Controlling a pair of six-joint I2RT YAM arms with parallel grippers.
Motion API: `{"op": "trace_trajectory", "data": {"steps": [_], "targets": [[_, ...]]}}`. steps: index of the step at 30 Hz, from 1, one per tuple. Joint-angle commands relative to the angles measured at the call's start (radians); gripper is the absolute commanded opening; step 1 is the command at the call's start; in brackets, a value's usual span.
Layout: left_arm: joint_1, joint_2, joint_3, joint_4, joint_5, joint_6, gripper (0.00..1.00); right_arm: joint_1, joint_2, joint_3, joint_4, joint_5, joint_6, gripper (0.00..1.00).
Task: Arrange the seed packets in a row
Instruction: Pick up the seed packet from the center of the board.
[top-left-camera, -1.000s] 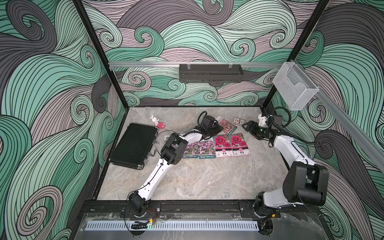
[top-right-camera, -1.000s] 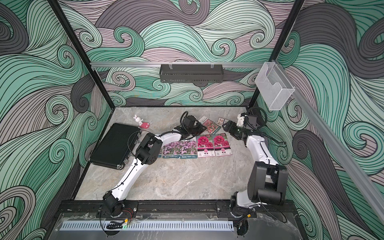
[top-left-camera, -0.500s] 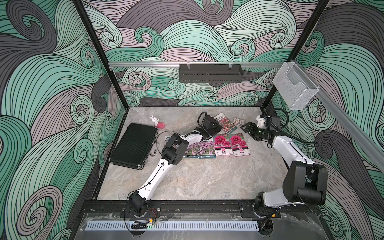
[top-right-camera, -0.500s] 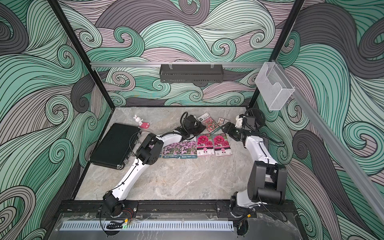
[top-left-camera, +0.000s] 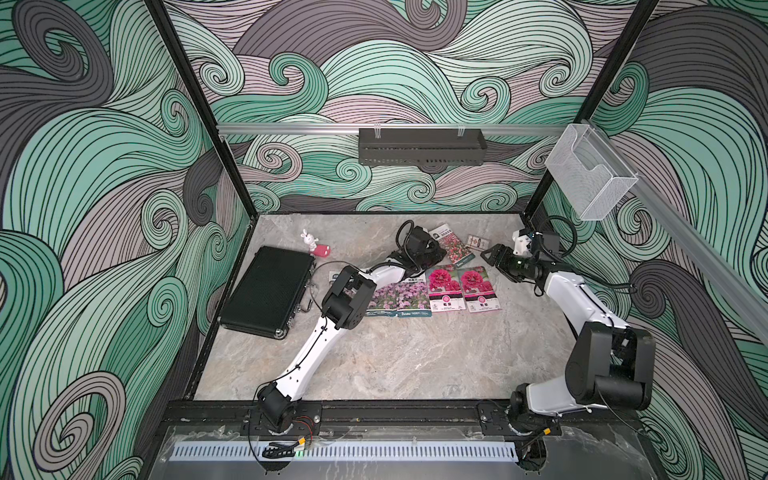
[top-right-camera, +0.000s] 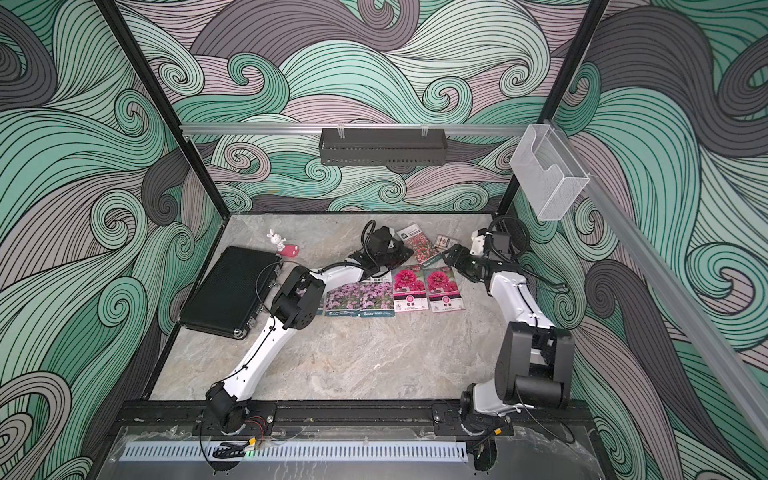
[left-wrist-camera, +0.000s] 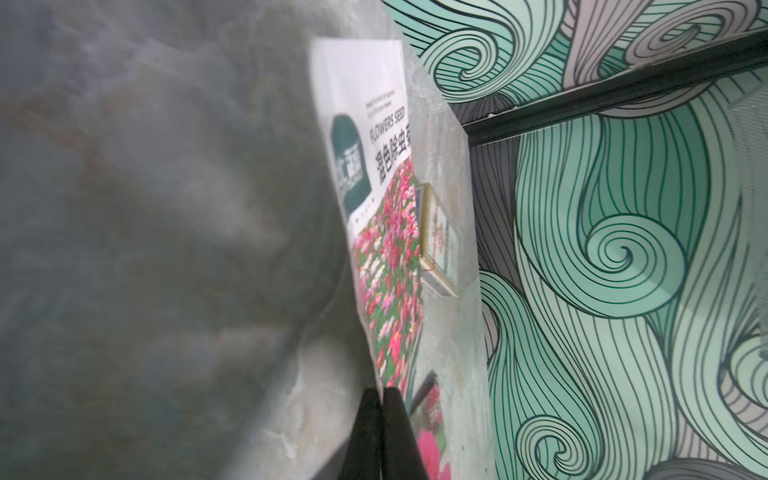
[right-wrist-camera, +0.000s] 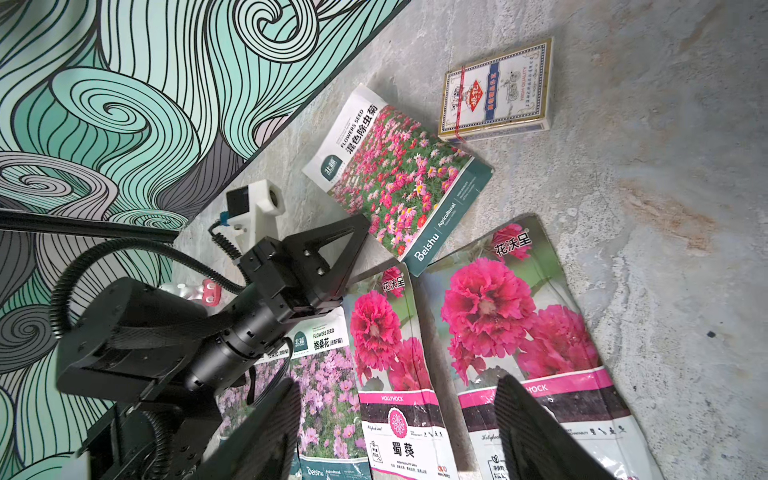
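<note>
A red-pink mix seed packet (top-left-camera: 451, 247) (right-wrist-camera: 399, 178) lies angled behind the row, near the back wall. My left gripper (top-left-camera: 436, 253) (left-wrist-camera: 381, 392) is shut, pinching that packet's near-left edge. In front lies a row of seed packets: two purple-pink ones (top-left-camera: 380, 297) (top-left-camera: 411, 295), then two magenta ones (top-left-camera: 444, 289) (top-left-camera: 478, 289). The left arm covers the row's left end. My right gripper (top-left-camera: 490, 255) (right-wrist-camera: 399, 386) hangs open above the magenta packets and holds nothing.
A small patterned box (top-left-camera: 477, 241) sits just right of the angled packet. A black ribbed slab (top-left-camera: 268, 297) lies at the left wall, with a rabbit figure (top-left-camera: 308, 239) behind it. A wire basket (top-left-camera: 590, 174) hangs on the right wall.
My left gripper has closed on the edge of the red-pink mix packet. My right gripper has stayed in place, still open.
</note>
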Motion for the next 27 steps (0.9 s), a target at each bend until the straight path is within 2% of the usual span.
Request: {"op": "trace_trajectory", "data": {"steps": [1,12,17,20,25,27], "targets": [[-0.003,-0.119,0.04,0.027,0.04,0.032,0.0,0.01,0.0,0.01,-0.015,0.005,-0.009,0.75],[0.015,-0.282,-0.048,-0.007,0.084,0.066,0.0,0.013,-0.028,0.007,-0.016,-0.027,0.018,0.75],[0.045,-0.39,-0.191,0.017,0.105,0.077,0.0,0.013,-0.043,-0.013,-0.003,-0.052,0.041,0.75],[0.066,-0.453,-0.279,0.029,0.132,0.081,0.0,0.012,-0.043,-0.038,0.058,-0.096,0.118,0.75],[0.086,-0.54,-0.4,0.038,0.18,0.091,0.0,0.014,-0.032,-0.119,0.3,-0.179,0.351,0.75],[0.093,-0.566,-0.435,0.038,0.222,0.095,0.0,0.016,-0.019,-0.117,0.315,-0.195,0.364,0.76]]}}
